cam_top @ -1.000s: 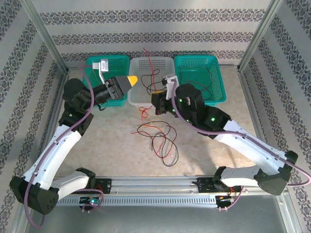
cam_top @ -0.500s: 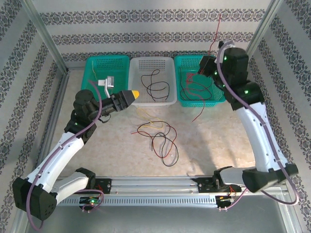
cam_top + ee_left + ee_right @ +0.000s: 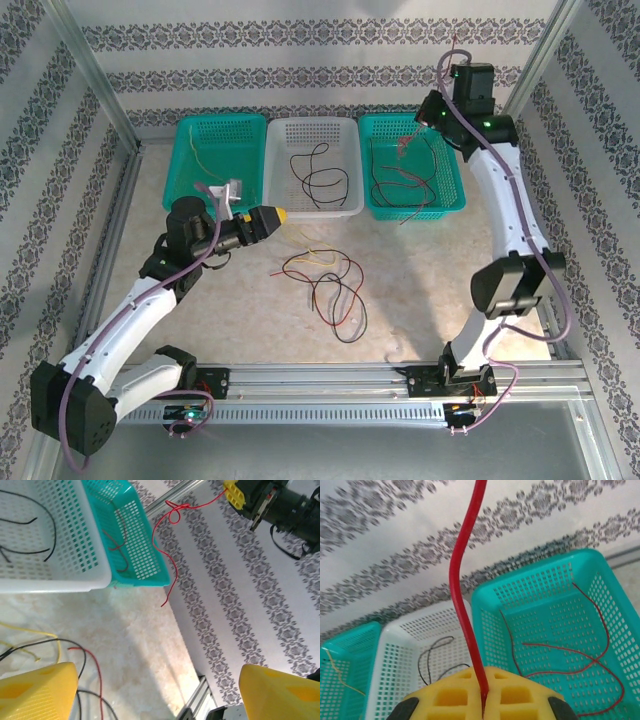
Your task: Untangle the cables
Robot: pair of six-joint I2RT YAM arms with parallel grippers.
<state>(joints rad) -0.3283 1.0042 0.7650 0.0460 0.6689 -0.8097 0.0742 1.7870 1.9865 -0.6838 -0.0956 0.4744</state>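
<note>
Right gripper [image 3: 482, 692] is seen clamped on a red cable [image 3: 455, 575], raised high at upper right of the top view, over the right teal basket [image 3: 450, 170]. Within the last second it has been swung there from mid-table, cable carried along; the loose end now hangs toward that basket, where red strands are already seen. Left gripper [image 3: 270, 215] is held open and empty, brought down just in front of the white basket [image 3: 352, 170]. Tangle [image 3: 325, 285] of black, red and yellow cables remains at frame centre. One strand is judged separated; release pending, more to be sorted.
</note>
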